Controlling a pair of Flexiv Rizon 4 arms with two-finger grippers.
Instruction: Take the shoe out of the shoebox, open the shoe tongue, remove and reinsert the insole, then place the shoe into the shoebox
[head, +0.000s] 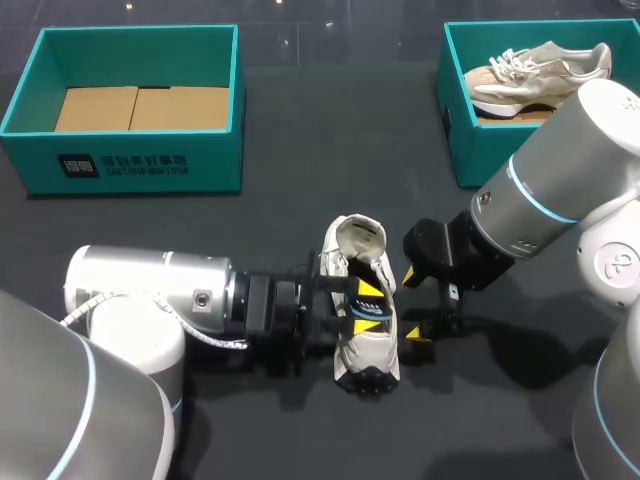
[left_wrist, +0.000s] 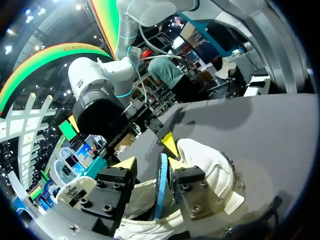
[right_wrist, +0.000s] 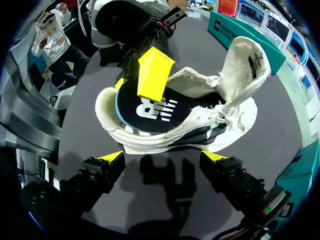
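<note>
One shoe (head: 366, 352), insole (right_wrist: 155, 114) half covered, second shoe (head: 530, 70) partly behind right arm (head: 560, 190)

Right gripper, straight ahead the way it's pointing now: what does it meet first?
The side of the shoe, most likely. The right gripper, jaws open, faces it across a strip of bare table; nothing else shows in between.

Light falls from overhead, even and fairly bright across the dark surface (head: 300, 180). Under the right hand (right_wrist: 162, 157) a blotchy, darker shadow spreads on the surface, just short of the shoe (right_wrist: 200, 120), whose white upper looks nearly washed out. The left arm (head: 140, 285) and the right arm (head: 570, 170) carry white glare on their glossy casings. Far ahead of the left hand (left_wrist: 148, 162), ceiling lamps (left_wrist: 80, 7) flare as hard spots.
</note>
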